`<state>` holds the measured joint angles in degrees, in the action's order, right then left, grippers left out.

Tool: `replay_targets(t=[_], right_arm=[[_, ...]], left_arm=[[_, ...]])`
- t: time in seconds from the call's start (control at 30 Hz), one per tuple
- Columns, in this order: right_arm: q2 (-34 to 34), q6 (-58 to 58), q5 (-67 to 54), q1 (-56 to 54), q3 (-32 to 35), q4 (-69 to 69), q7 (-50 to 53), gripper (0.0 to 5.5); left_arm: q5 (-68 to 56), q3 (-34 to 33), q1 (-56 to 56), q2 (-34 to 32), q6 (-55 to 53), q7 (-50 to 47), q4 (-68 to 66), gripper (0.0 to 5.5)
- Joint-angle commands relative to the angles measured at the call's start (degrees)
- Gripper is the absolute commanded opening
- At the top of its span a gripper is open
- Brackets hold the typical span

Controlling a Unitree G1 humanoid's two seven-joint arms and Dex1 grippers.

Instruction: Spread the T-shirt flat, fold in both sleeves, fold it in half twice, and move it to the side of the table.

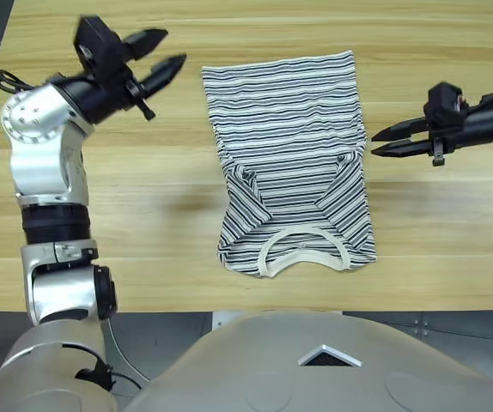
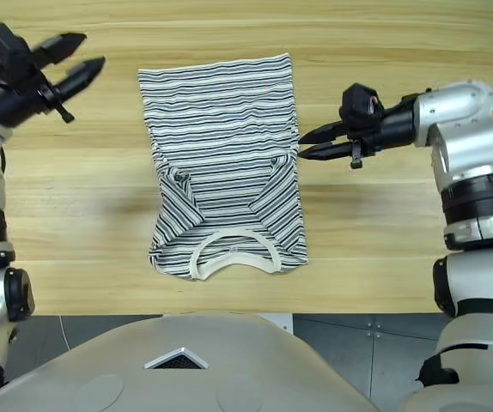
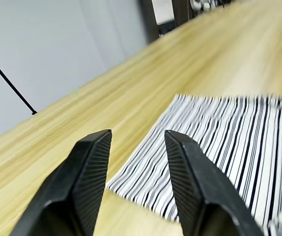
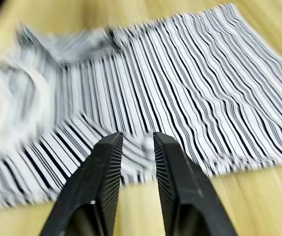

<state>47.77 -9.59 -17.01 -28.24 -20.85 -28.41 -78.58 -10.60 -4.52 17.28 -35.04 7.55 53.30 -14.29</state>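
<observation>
The striped T-shirt (image 1: 289,154) lies flat on the wooden table (image 1: 143,223), both sleeves folded in over its body, collar (image 1: 305,251) toward the near edge. My left gripper (image 1: 162,53) hovers open off the shirt's far left corner (image 3: 131,184), clear of the cloth. On the other side, my right gripper (image 2: 302,144) is open with a narrow gap, its fingertips right at the shirt's right edge (image 4: 180,162) about halfway along. Nothing is held in either one.
Bare wood (image 2: 401,223) stretches on both sides of the shirt and beyond its hem. The table's near edge (image 1: 161,311) runs just below the collar. A black cable (image 3: 8,81) crosses the far background in the left wrist view.
</observation>
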Motion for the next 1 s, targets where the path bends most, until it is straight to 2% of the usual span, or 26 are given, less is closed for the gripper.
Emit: replay_targets(t=[0.03, 0.1, 0.23, 0.37, 0.5, 0.67, 1.0], right_arm=[[7.6, -62.6, 24.3, 17.9, 12.1, -3.5, 11.3, 1.86], [8.1, -70.5, 27.1, 20.8, 14.4, -4.0, 11.0, 2.24], [7.6, -72.1, 24.4, 21.3, 12.2, -0.1, 12.3, 2.24], [7.5, -78.0, 30.4, 20.8, 13.0, -4.3, 14.5, 2.24], [6.8, -82.3, 37.9, 21.7, 13.9, -6.7, 19.5, 2.24], [2.7, -82.8, 46.4, 23.7, 14.3, -4.0, 26.6, 2.24], [-0.7, -81.5, 58.7, 21.4, 13.2, -4.1, 38.4, 2.24]], left_arm=[[42.8, 3.8, -17.2, -19.5, 47.8, -14.0, 6.7, 2.61], [45.7, 4.3, -20.6, -23.7, 53.3, -12.3, 5.2, 2.93], [43.8, 6.9, -24.9, -25.4, 59.4, -8.9, 5.2, 2.93], [43.7, 10.0, -29.0, -26.3, 63.1, -8.9, 3.8, 2.93], [43.9, 15.3, -29.2, -24.8, 65.3, -11.2, 3.0, 2.93], [45.7, 21.3, -23.5, -20.6, 65.7, -13.7, 0.7, 2.93], [46.1, 27.2, -16.7, -17.0, 64.8, -17.3, -2.1, 2.93]])
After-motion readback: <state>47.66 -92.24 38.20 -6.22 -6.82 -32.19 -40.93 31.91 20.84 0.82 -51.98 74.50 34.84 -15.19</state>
